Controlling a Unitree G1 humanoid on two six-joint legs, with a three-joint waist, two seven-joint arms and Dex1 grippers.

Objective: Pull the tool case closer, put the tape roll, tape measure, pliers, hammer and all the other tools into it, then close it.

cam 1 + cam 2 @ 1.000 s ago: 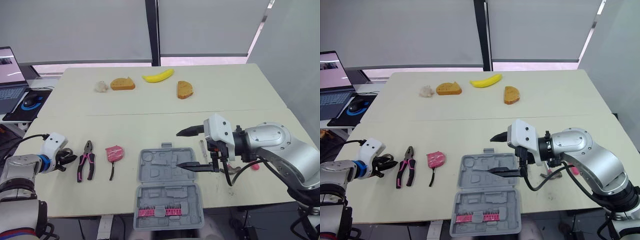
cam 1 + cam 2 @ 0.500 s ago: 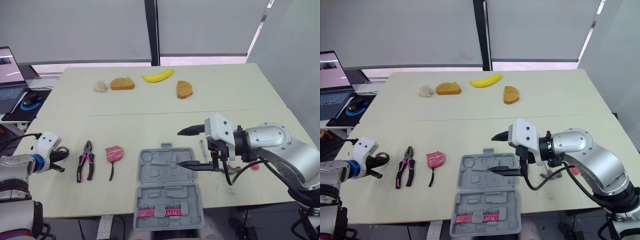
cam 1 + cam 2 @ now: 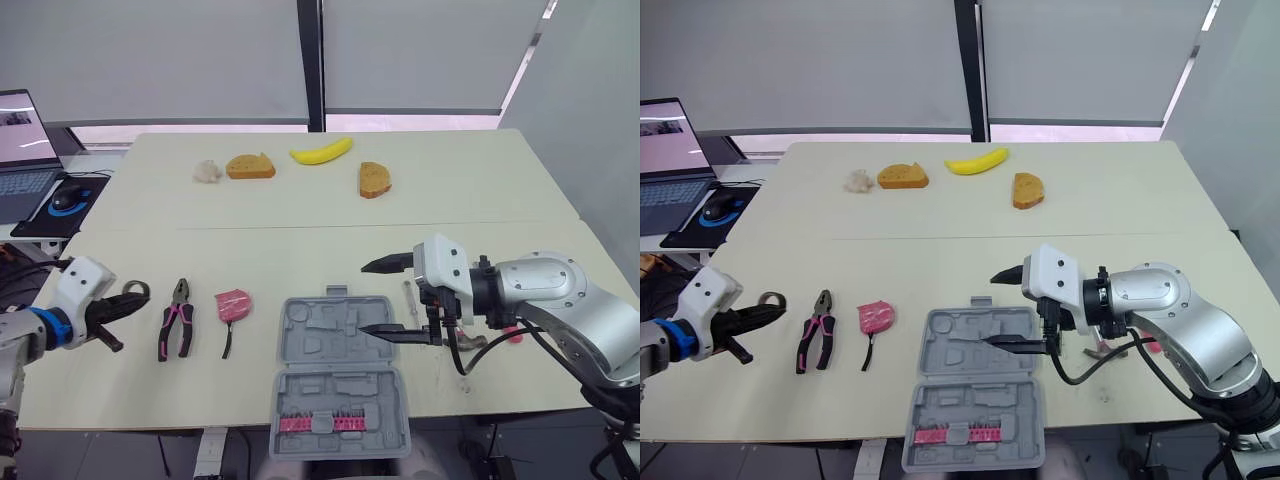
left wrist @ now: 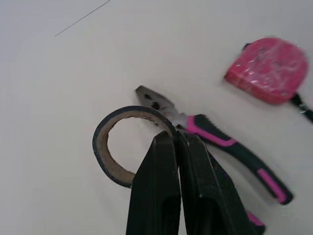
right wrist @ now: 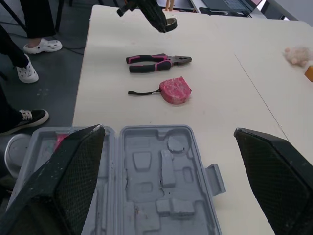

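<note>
At 9 o'clock of the case (image 3: 335,345) | left gripper (image 4: 175,138) clenched tape roll (image 4: 98,147) | right gripper (image 3: 367,298) splayed at 3 o'clock.

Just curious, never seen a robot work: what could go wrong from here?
The left gripper pinches the tape roll only by its rim, so it might slip out. The right gripper hangs open over the tool case, so the arms could bump there.
</note>
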